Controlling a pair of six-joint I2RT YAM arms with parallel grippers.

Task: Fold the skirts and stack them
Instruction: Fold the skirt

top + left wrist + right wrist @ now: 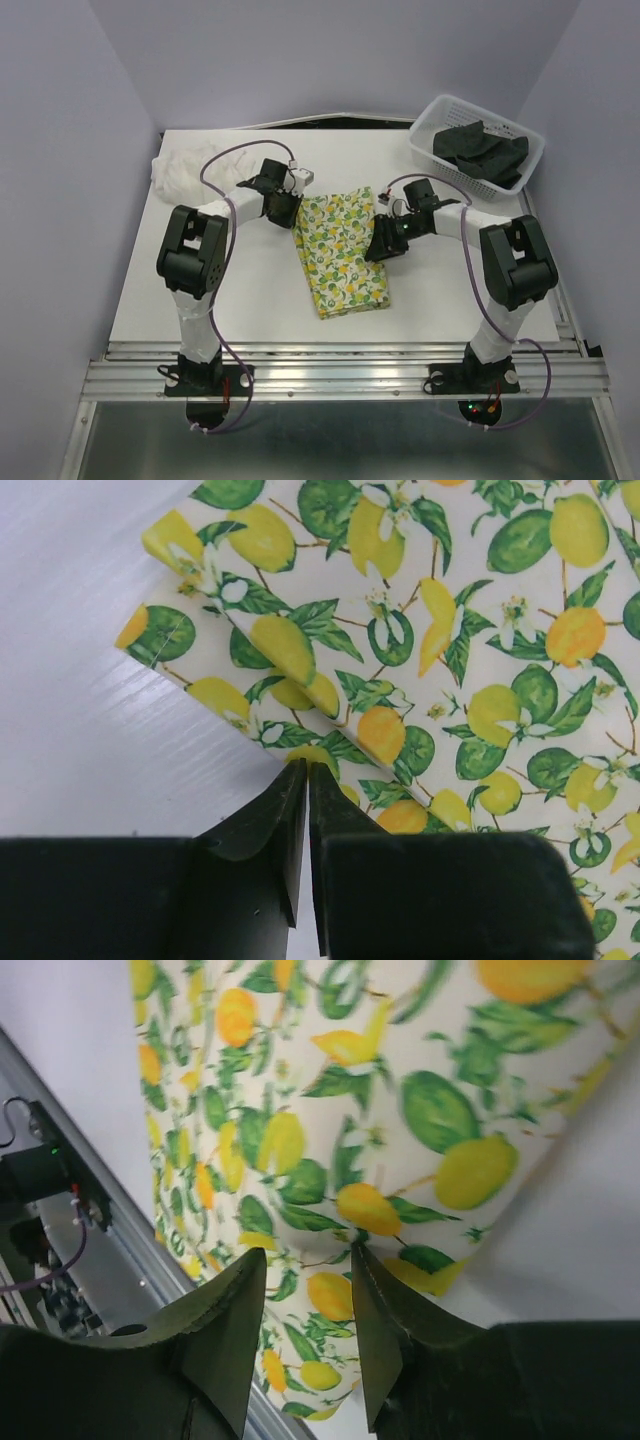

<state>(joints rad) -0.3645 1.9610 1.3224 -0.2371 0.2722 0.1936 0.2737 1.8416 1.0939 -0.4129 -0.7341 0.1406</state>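
Lemon skirt point(345, 250): is lying folded into a long strip in the middle of the table point(250, 290), running from between the two grippers down toward the near edge; one folded layer is showing along its left side in the left wrist view.
Basket point(447, 165): is sitting at the far right corner of the table, well apart from the lemon skirt.
Black skirt point(480, 150): is lying crumpled inside the basket, filling most of it.
White skirt point(183, 170): is lying bunched in a heap at the far left corner of the table, behind the left arm.
Left gripper point(305, 768): is resting at the upper left edge of the lemon skirt with its fingers pressed together, only a thin slit between them; I cannot tell whether any cloth is caught there.
Right gripper point(307, 1255): is hanging over the right edge of the lemon skirt with its fingers spread apart, nothing between them.
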